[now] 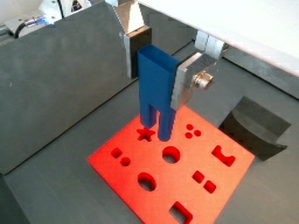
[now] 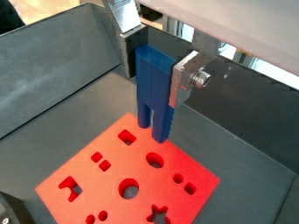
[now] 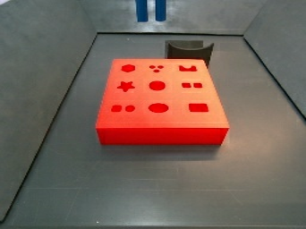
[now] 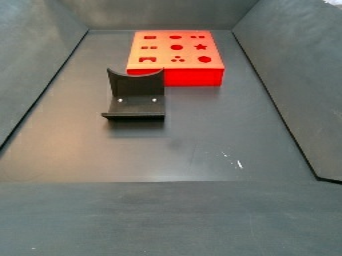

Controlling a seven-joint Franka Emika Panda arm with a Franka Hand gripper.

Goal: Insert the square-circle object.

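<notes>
The gripper (image 1: 156,66) — clamped on the square-circle object (image 1: 155,92) — hangs above the red slab (image 1: 176,171).

You will find no legible text, label, brand, number or sign in any view. The red slab (image 3: 159,89) bears only cut-out shapes, among them a star, circles, an oval and squares, and no lettering. The square-circle object (image 1: 156,94), clamped between the plates of the gripper (image 1: 162,79) above the slab in both wrist views, has plain blue faces without markings. In a side view only its two prongs (image 3: 150,10) show at 12 o'clock of the frame, also unmarked. The dark grey curved-top block (image 4: 134,95), at about 1 o'clock from the slab in that side view, carries no writing you can read.
</notes>
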